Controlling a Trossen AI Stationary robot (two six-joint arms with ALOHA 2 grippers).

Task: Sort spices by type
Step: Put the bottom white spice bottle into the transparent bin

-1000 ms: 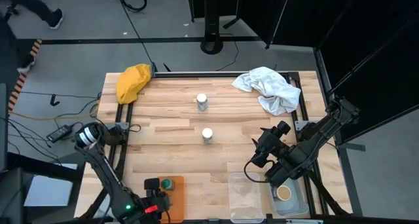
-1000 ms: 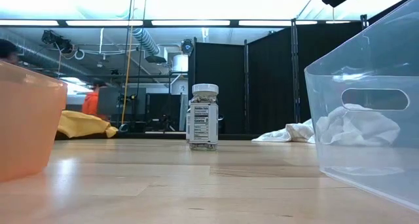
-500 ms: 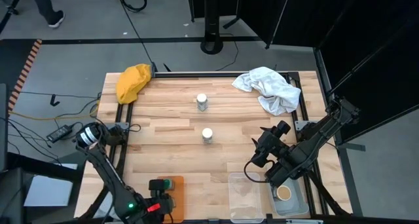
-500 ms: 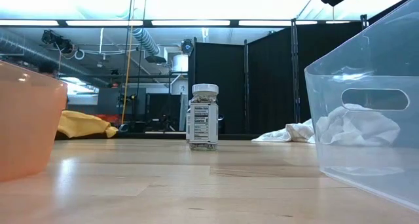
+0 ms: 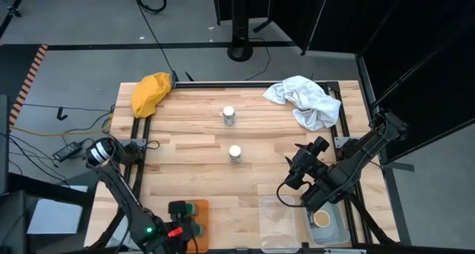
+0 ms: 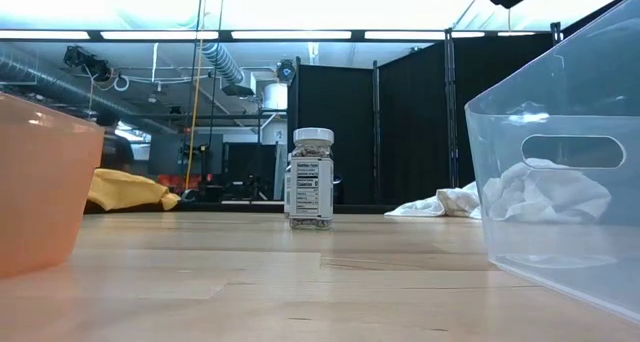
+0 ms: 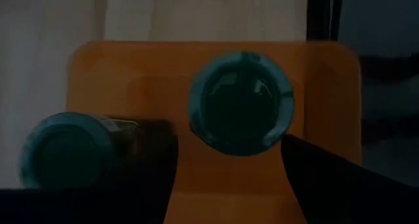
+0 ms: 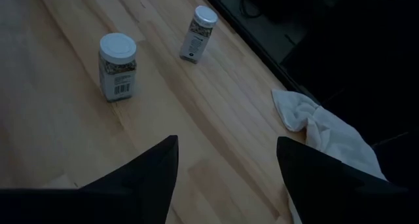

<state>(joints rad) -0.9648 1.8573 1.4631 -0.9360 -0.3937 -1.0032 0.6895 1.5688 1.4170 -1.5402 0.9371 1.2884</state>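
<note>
Two green-lidded jars stand in the orange tray at the table's near left corner. My left gripper hangs over this tray, open, its fingers on either side of one green lid. The other green lid lies beside one finger. Two white-lidded jars stand mid-table, also in the right wrist view. My right gripper waits open above the table's right side. One tan-lidded jar sits in the grey tray; the second is hidden.
A clear tray sits at the near edge between the orange and grey trays. A yellow cloth lies at the far left corner and a white cloth at the far right. Bare wood surrounds the white-lidded jars.
My left gripper has shifted a little above the orange tray. A person has walked out of the high view's far left corner.
</note>
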